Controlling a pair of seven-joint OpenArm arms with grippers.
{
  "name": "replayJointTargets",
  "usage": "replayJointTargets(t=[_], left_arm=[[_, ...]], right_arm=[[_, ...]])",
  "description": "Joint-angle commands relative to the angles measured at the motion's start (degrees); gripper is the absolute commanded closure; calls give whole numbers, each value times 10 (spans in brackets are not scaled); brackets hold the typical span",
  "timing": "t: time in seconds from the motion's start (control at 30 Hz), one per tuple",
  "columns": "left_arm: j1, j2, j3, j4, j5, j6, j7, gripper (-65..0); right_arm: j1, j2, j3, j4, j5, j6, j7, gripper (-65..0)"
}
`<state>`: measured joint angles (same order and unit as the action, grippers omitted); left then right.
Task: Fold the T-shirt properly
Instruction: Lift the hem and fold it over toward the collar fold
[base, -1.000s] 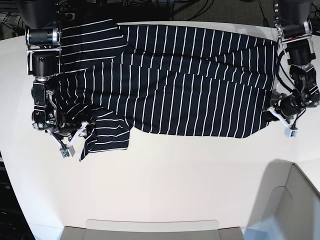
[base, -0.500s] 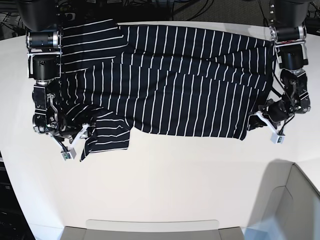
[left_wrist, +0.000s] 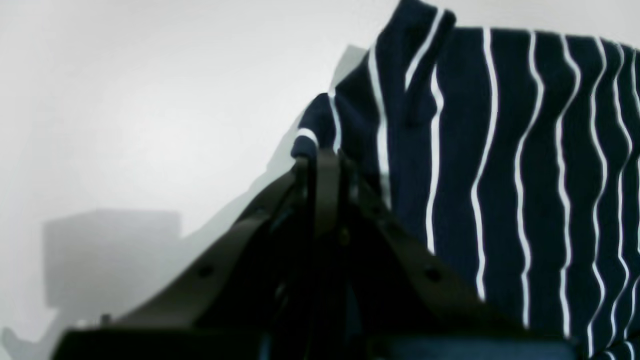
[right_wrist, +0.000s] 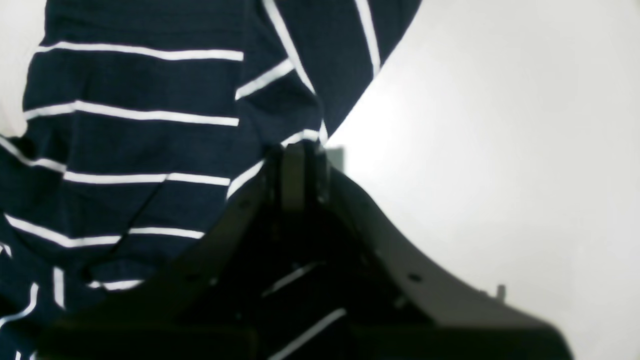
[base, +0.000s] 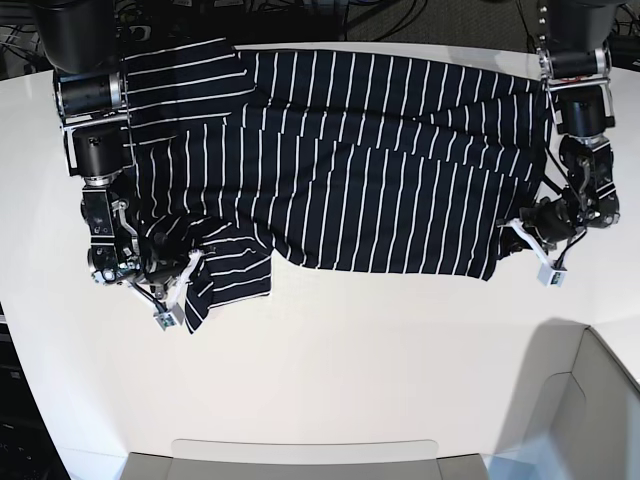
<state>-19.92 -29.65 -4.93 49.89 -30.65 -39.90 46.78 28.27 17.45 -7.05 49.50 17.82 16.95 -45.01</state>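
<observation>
The T-shirt (base: 350, 160), dark navy with thin white stripes, lies spread across the far half of the white table (base: 330, 370). My left gripper (base: 512, 236), at the base view's right, is shut on the shirt's lower hem corner; the left wrist view shows its jaws (left_wrist: 325, 160) pinching a raised fold of cloth (left_wrist: 450, 125). My right gripper (base: 186, 275), at the base view's left, is shut on the sleeve (base: 232, 280); the right wrist view shows the jaws (right_wrist: 296, 150) closed on the striped cloth's edge (right_wrist: 150, 125).
A grey bin's edge (base: 305, 452) runs along the table's front. A grey box-like corner (base: 590, 400) stands at the front right. Cables and arm bases (base: 85, 40) sit behind the table's far edge.
My right gripper has pulled the sleeve down and to the right. My left gripper has drawn the hem corner inward to the left, then held nearly still.
</observation>
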Motion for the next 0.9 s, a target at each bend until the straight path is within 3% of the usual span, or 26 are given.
replayJointTargets(t=[0.0, 0.13, 0.4, 0.6, 0.87], left_arm=[[-14, -11, -2, 19, -6, -1, -5, 0], [-13, -11, -2, 54, -6, -1, 2, 0], [26, -12, -6, 150, -6, -1, 3, 0], [44, -11, -91, 165, -6, -1, 37, 0], [98, -12, -134, 291, -6, -1, 76, 0]], right_arm=[[12, 9, 1, 7, -13, -3, -11, 0], [4, 25, 3, 51, -10, -3, -13, 0], [-51, 33, 139, 214, -10, -2, -65, 0], [-85, 40, 148, 299, -10, -2, -68, 0], [-128, 39, 175, 372, -10, -2, -69, 0]])
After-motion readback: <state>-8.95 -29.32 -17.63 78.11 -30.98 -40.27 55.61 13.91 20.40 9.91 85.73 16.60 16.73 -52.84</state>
